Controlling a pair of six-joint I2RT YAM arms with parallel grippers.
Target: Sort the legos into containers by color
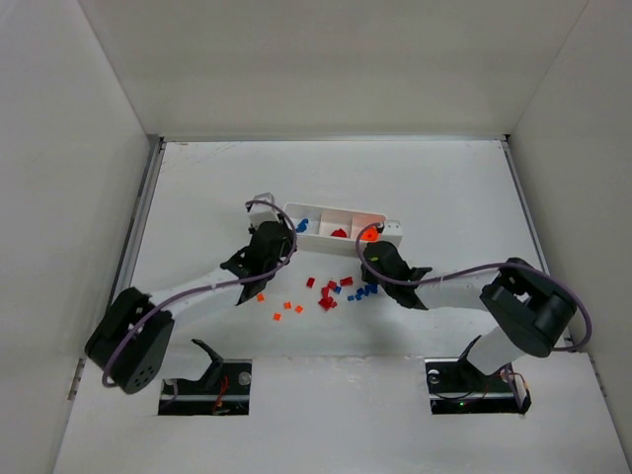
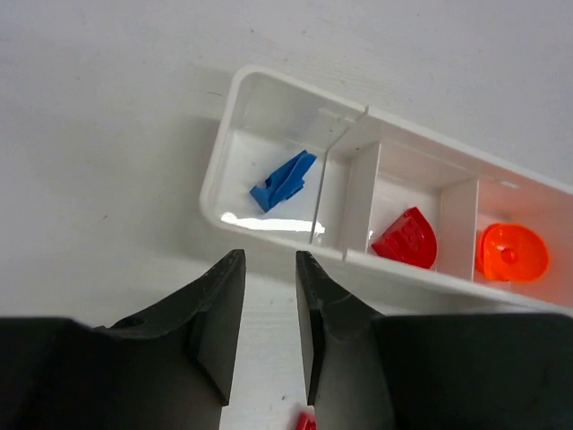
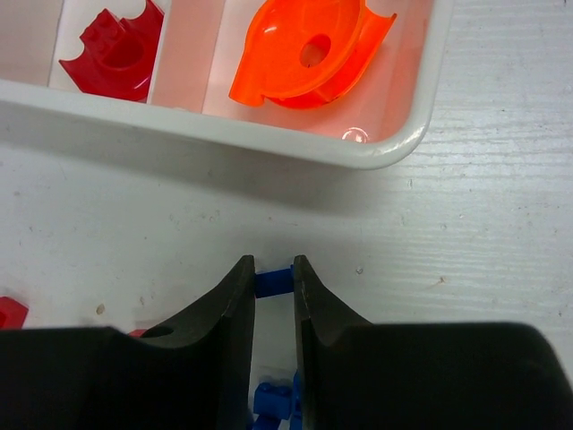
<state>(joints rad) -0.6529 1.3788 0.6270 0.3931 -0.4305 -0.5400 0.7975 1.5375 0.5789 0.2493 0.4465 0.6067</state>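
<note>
1. Pickup is the step in hand: the right gripper point(image 3: 273, 264) sits low on the desk point(image 1: 444, 178), just near of the tray point(image 3: 179, 121). It is clenched on a small blue brick point(image 3: 273, 283), pinched at its fingertips.
2. Left gripper point(image 2: 270, 260) hangs just near of the tray's left end, jaws a little apart with nothing between them.
3. Tray contents: a blue piece point(image 2: 285, 179) in the left compartment, a red piece point(image 2: 405, 237) in the middle one, and a rounded orange piece point(image 3: 309, 54) in the right one.
4. Next, I'd judge, the brick wants a clean lift and a carry leftward past the orange and red compartments to the blue one. The left gripper stands close to that end and could crowd the drop.
5. Plenty remains: loose bricks point(image 1: 326, 296) in red, blue and orange lie scattered on the desk between the two arms, near of the tray.
6. Desk is plain matt white, faintly scuffed, and white walls point(image 1: 346, 59) box it in on the left, right and far sides.
</note>
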